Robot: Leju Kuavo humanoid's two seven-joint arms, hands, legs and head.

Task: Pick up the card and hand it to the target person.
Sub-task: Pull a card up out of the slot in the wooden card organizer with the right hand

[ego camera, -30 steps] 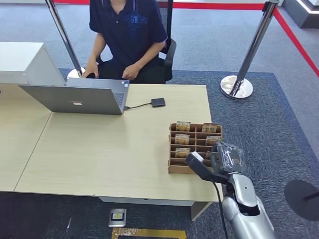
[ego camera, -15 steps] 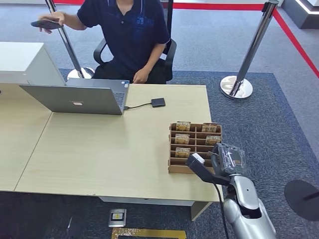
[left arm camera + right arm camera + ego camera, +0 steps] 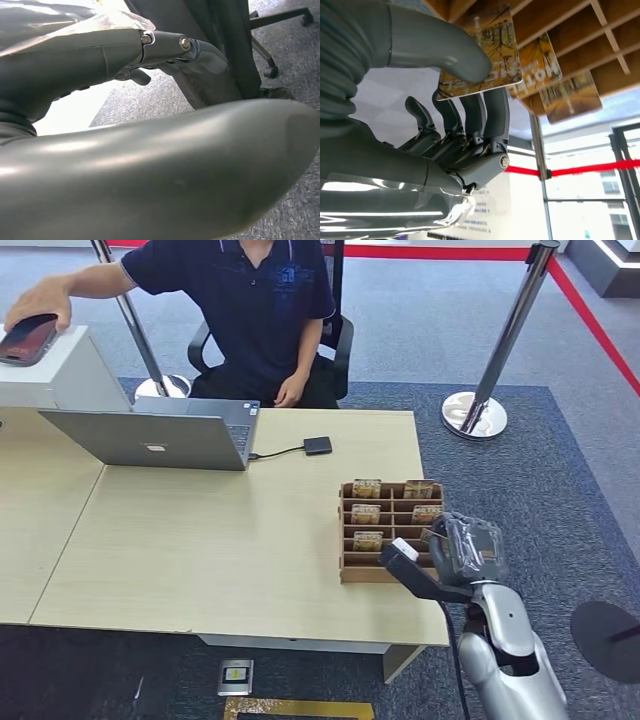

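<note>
Right hand (image 3: 471, 125): thumb and fingers pinched a yellow-printed rectangular card (image 3: 480, 55) at the brown slotted wooden rack (image 3: 389, 530).
Left hand: state couldn't be told.
Risk: shallow edge grip, apparently; card might slip during lift.

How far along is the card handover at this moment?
Done: the right hand has reached the wooden card rack and pinches a card between thumb and fingers. In hand: drawing it out of the rack. Left: lifting it clear and handing it to the seated person.

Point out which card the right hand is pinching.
The card nearest the right hand, pressed between its thumb and fingers. The other cards sit untouched in the wooden rack.
</note>
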